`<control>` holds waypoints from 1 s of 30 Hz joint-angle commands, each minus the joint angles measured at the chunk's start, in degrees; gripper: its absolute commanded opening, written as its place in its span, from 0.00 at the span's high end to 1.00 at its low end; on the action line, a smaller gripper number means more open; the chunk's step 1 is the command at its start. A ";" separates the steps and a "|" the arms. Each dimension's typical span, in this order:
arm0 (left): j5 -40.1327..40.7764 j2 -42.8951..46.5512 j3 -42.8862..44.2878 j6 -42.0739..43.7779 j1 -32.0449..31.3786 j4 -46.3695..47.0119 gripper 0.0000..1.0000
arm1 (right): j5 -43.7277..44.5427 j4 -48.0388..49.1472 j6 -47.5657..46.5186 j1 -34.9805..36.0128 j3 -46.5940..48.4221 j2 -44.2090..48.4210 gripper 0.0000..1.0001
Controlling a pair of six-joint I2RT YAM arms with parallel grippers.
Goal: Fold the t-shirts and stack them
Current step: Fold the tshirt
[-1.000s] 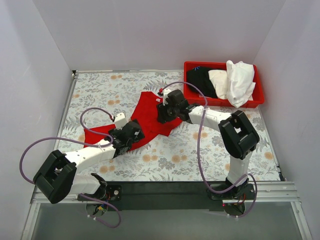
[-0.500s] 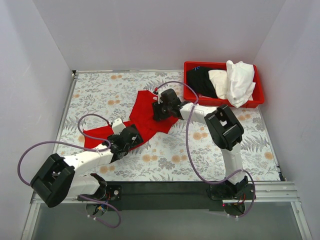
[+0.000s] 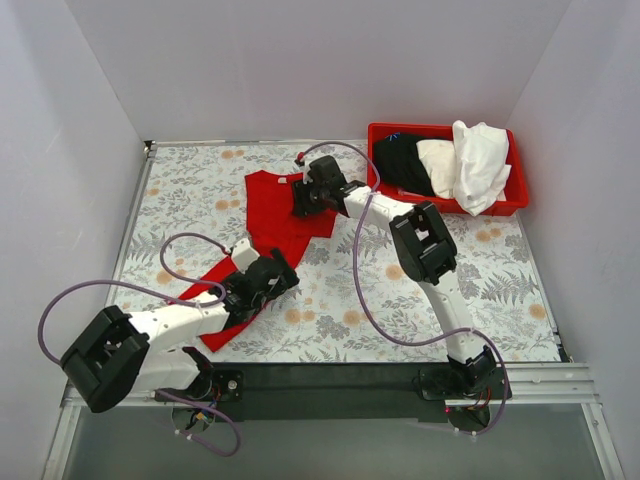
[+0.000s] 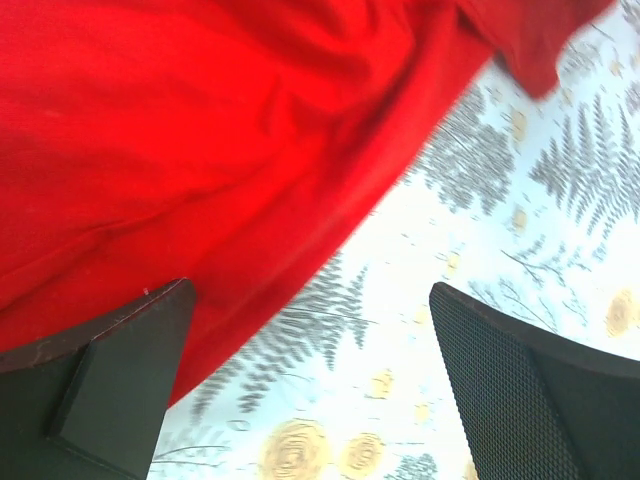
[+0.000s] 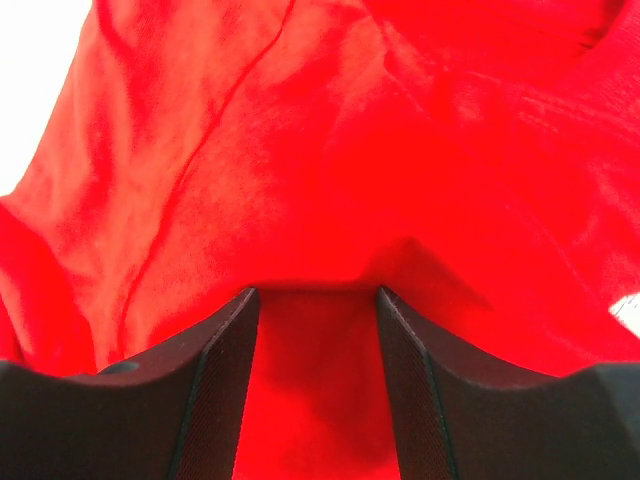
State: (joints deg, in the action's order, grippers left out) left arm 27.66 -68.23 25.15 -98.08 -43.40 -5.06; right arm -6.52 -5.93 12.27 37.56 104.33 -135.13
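Observation:
The red t-shirt [image 3: 268,205] lies stretched on the floral table from the back middle down to a strip at the front left [image 3: 215,315]. My right gripper [image 3: 301,197] is at its upper right edge, part open, its fingertips pressed on the red cloth [image 5: 300,150], which lies spread under and between them. My left gripper [image 3: 285,272] hovers at the shirt's lower right edge with its jaws wide open [image 4: 310,295]. Bare table shows between them, and the red cloth [image 4: 200,150] lies under the left finger [image 4: 120,380].
A rigid red bin [image 3: 445,208] stands at the back right and holds a black shirt [image 3: 402,160], a cream shirt [image 3: 437,160] and a white shirt [image 3: 480,160] that hangs over its rim. White walls close in the table [image 3: 400,300] on three sides.
My right gripper has pulled the red shirt's upper part back and to the left. The shirt now lies longer, its lower end nearer the front. My left gripper shifted slightly right and forward.

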 commanded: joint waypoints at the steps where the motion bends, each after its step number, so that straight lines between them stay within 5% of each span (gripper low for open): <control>1: -1.29 -2.78 3.06 -1.50 -2.21 4.26 0.02 | -1.02 -4.08 -0.06 -2.66 6.38 -3.91 0.53; 15: -0.94 -14.83 18.08 5.97 -10.57 9.46 0.02 | -17.10 -2.07 -2.69 -7.33 18.37 -9.81 0.49; 22: 9.15 -4.12 15.82 11.34 -10.66 2.35 0.02 | -21.34 5.05 -5.50 -7.50 7.40 3.01 0.46; 30: 14.71 1.16 8.87 -0.25 -8.99 -13.83 0.02 | -18.35 10.67 -3.92 -6.10 -15.63 20.68 0.46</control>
State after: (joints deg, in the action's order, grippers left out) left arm 38.26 -67.48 37.01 -93.06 -53.52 -9.26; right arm -24.99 -0.36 8.67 30.57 93.97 -119.74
